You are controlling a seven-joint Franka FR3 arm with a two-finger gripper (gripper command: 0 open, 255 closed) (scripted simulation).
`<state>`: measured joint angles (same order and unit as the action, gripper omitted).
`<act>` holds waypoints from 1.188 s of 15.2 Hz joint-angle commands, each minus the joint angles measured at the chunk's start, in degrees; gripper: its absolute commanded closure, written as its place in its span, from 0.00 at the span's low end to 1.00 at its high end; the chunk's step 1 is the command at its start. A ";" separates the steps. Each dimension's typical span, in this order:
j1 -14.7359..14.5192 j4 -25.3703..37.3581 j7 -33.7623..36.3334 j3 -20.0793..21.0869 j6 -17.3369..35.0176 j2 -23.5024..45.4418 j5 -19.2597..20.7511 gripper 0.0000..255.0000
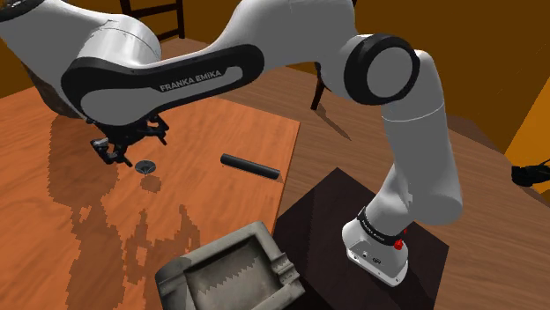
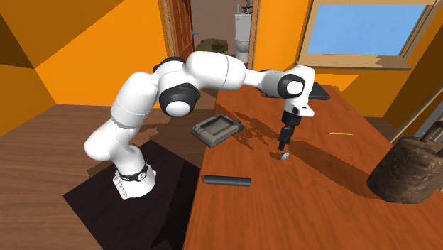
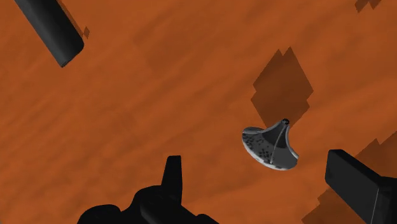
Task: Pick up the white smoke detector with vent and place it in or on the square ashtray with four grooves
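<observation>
We see open jaws flanking the untouched grey smoke detector, its cone tip pointing away from them.

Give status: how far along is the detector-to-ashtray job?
Done: nothing placed yet; the square ashtray sits empty beside the stand. In hand: the open gripper hovers over the smoke detector, which lies untouched on the table. Left: descend, grasp, lift, carry to the ashtray, release.
</observation>
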<state>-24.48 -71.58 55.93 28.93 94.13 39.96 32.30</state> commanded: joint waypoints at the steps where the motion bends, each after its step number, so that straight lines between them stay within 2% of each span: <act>1: -3.99 9.97 -0.42 -1.31 -3.32 6.90 1.67 0.00; 9: -1.85 3.61 0.84 -1.61 2.28 6.56 2.11 0.00; 17: -1.85 3.60 0.84 -1.61 2.27 6.56 2.11 0.00; 18: -1.85 3.60 0.84 -1.61 2.27 6.56 2.11 1.00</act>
<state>-26.33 -67.98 56.77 27.33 96.40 46.52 34.41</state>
